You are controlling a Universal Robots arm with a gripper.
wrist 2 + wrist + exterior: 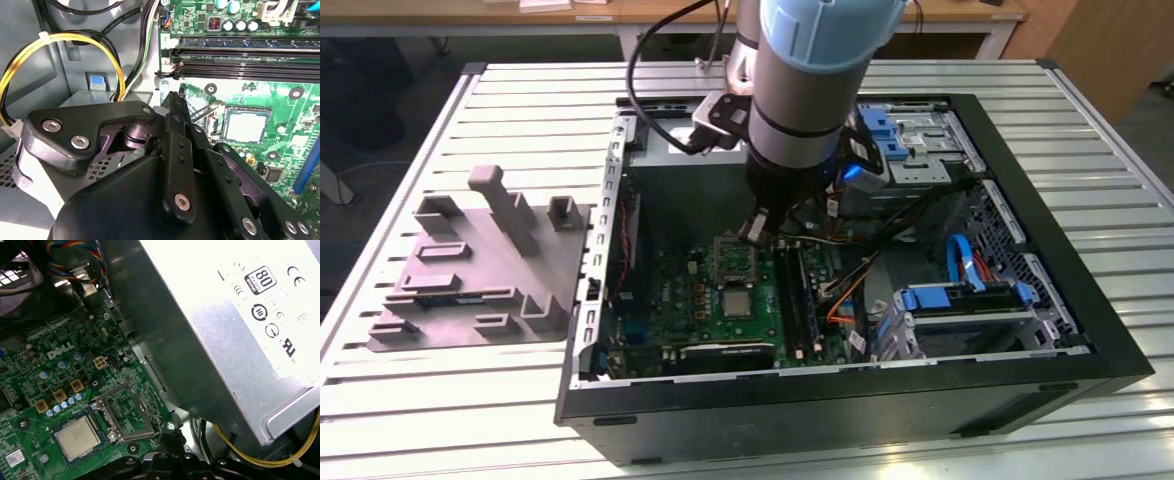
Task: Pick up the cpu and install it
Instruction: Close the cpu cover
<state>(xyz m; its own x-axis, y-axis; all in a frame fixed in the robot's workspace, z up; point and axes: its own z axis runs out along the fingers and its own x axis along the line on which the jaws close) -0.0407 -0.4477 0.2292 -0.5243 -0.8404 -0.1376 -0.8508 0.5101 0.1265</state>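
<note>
The cpu [245, 124] already sits flat in its socket [107, 422] on the green board [720, 300]. In the first wrist view the cpu [77, 438] lies in the square frame, and the metal lid [127, 412] of the socket stands open, up at about 2 o'clock from the chip. So the chip looks put in place, but the lid is not yet closed down over it.

The gripper [172, 100] hangs just above the board inside the computer case [1067, 330], near the socket. In the second wrist view the chip is at about 3 o'clock from the black fingertips. The fingers look pressed together and narrow, with nothing held between them.

The grey plastic holder [474, 265] rests on the table [400, 420] outside the case, at 9 o'clock from it
</note>
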